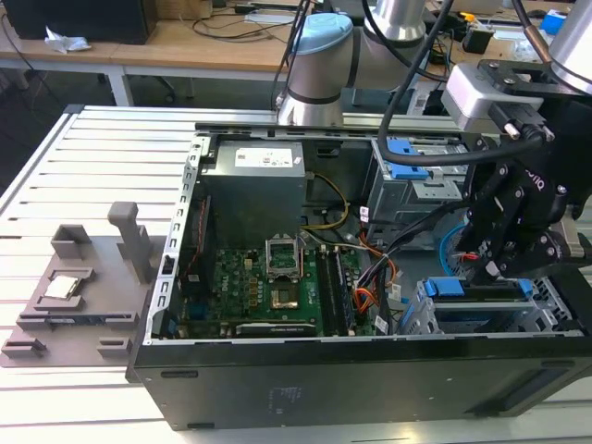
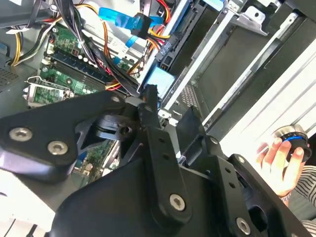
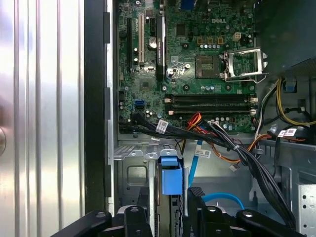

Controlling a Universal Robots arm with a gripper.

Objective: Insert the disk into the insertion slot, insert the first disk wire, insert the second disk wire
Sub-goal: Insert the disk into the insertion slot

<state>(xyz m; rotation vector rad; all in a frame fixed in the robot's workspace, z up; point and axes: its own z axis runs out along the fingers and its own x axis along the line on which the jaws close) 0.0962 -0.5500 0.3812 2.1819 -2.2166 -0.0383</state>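
The disk (image 1: 483,292) lies flat in the insertion slot (image 1: 462,322), a silver cage at the case's front right, with its blue carrier tab (image 3: 169,176) showing. My gripper (image 1: 488,266) hangs just above the disk's rear edge. In the second wrist view its fingertips (image 2: 148,96) are part open beside the carrier, and a speck of red-orange shows between them. The first disk wire (image 3: 223,156), a red-orange bundle, runs along the motherboard's edge. The second disk wire (image 3: 195,161), a light-blue flat cable, loops beside the gripper (image 1: 450,244) and ends in a dark plug (image 3: 195,193).
A taller grey cage with a blue latch (image 1: 407,172) stands behind the slot. Thick black cables (image 3: 247,158) cross between motherboard (image 1: 264,287) and cage. A grey fixture plate (image 1: 83,296) lies on the table at the exterior view's left. A person's hand (image 2: 280,160) holds a round knob outside the case.
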